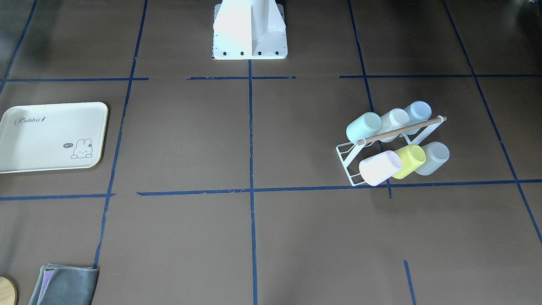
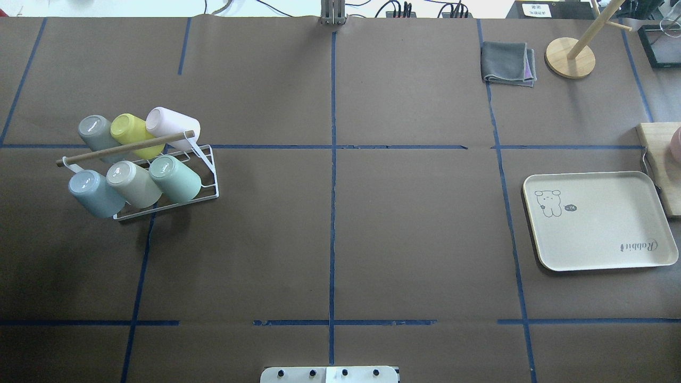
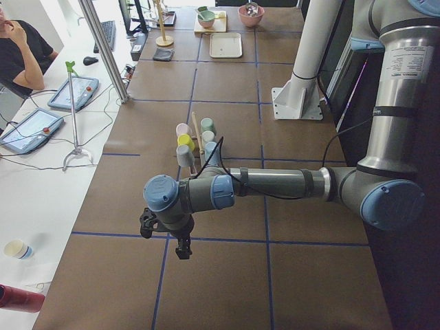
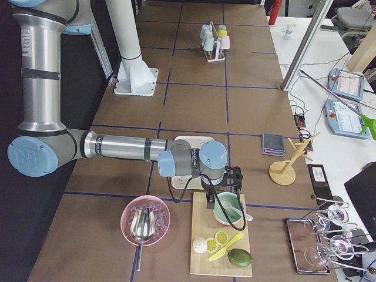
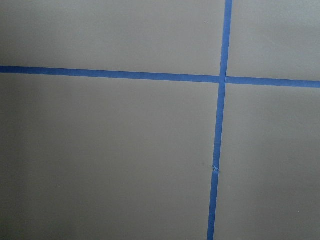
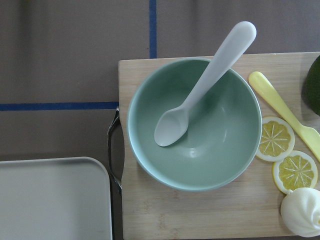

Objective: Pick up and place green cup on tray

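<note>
Mint-green plastic waits on the rack, with the tray far off across the table.

The green cup (image 2: 175, 178) rests tilted on the white wire rack (image 2: 215, 178), at the end of the row nearer the robot. A beige cup (image 2: 134, 183) is just beside it and the wooden rod (image 2: 122, 148) runs above. Stored this way, it probably has to be drawn off along its tilt rather than lifted straight up. The tray (image 2: 596, 234) lies flat and bare, well apart on the robot's right, so a long carry looks likely. The left gripper (image 3: 183, 251) hangs well above bare brown paper, short of the rack. The right gripper (image 4: 223, 194) hangs over a green bowl (image 6: 225, 145) just beside the tray. Both grippers' fingers are parted.
</note>
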### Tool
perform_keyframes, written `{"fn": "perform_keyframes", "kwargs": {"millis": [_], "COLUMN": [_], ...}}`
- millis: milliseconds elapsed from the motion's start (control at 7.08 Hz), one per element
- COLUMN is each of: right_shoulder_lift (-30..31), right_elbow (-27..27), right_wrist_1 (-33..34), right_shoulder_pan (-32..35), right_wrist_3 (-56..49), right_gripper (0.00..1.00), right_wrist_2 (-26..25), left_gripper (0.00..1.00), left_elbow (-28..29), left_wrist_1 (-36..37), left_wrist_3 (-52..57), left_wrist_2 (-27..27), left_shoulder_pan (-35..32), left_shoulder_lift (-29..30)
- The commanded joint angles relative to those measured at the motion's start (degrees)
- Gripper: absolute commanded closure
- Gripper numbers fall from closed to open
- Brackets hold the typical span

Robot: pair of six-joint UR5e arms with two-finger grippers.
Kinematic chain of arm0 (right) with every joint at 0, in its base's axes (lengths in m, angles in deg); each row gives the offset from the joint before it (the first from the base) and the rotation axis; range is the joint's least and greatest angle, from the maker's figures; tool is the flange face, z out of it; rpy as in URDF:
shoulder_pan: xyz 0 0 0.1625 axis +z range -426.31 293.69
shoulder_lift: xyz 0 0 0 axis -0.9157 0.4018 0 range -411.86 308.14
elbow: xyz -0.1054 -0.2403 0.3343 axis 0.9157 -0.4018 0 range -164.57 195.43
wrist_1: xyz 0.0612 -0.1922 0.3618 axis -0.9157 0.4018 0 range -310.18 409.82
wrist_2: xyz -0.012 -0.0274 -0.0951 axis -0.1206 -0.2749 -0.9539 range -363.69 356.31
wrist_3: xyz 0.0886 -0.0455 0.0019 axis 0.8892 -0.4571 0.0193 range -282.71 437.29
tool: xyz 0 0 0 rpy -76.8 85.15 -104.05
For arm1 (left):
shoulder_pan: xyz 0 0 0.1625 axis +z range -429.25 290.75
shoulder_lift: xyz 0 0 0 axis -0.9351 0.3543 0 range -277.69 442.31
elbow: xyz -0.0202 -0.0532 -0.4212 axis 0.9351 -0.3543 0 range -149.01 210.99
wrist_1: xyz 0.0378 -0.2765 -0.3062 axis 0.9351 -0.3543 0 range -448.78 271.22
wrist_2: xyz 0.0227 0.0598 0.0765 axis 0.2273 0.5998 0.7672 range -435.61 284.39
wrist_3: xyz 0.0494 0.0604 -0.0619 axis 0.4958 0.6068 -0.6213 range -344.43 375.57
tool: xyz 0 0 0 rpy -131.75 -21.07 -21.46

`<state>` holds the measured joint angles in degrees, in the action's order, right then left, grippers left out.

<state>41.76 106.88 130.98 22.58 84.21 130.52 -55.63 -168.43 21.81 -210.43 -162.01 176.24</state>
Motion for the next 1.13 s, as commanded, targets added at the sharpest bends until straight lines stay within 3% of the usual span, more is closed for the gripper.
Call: {"fn": "perform_keyframes", "kwargs": {"millis": [0, 989], "right_shoulder_lift": [-0.8, -1.0], "right_elbow": [0.0, 0.6], "right_wrist_1": [0.1, -0.3], "right_shoulder_pan": [0.0, -0.2], "right_wrist_3": [0.7, 0.9], "right_gripper": [0.0, 0.0], "right_wrist_2": [0.3, 0.3], "left_gripper": [0.0, 0.0], "left_elbow": [0.0, -0.4], "left_wrist_1": [0.0, -0.1], "left_wrist_3": [-0.1, -0.1], "left_wrist_2": [0.0, 0.0], "left_shoulder_pan": [0.0, 0.0], "left_shoulder_lift": [0.1, 0.2]}}
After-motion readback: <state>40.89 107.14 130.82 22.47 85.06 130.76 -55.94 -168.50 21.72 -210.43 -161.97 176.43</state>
